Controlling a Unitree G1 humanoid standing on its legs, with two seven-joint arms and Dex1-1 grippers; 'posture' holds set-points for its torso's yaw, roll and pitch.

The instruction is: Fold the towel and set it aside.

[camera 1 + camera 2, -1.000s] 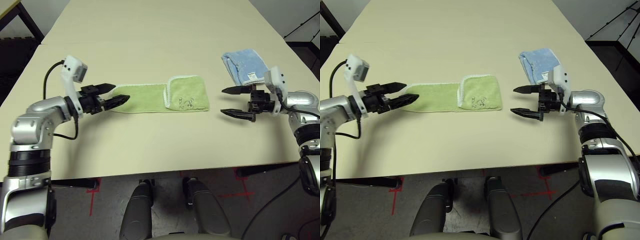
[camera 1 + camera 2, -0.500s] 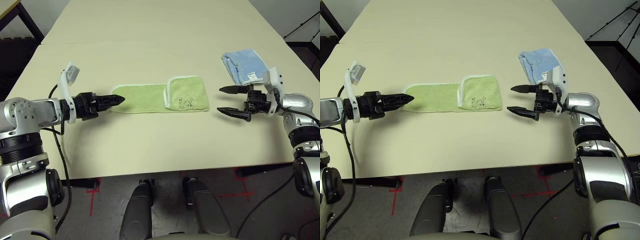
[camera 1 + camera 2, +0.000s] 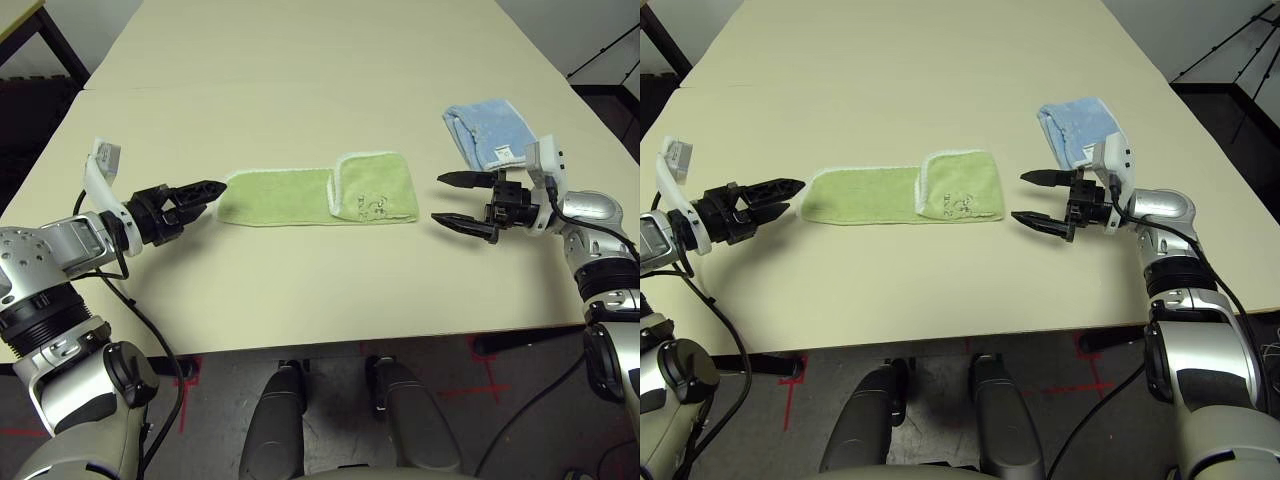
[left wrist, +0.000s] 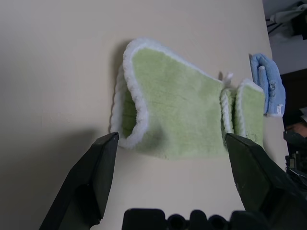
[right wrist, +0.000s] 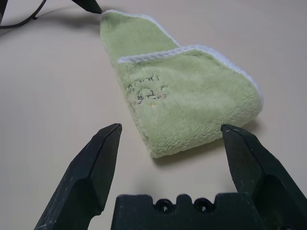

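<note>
A long, smooth cream table (image 3: 300,60) runs away toward a dim room with dark stands at its far corners; grey floor with red tape marks shows below the near edge. Midway along the near half lies the towel (image 3: 300,195), a fuzzy light green terry strip with white stitched edging, its right end folded over showing a small embroidered mark. Toward the right edge sits a folded light blue cloth (image 3: 485,130). The left gripper (image 3: 200,195) and right gripper (image 3: 455,200) flank the towel, fingers spread, empty.
</note>
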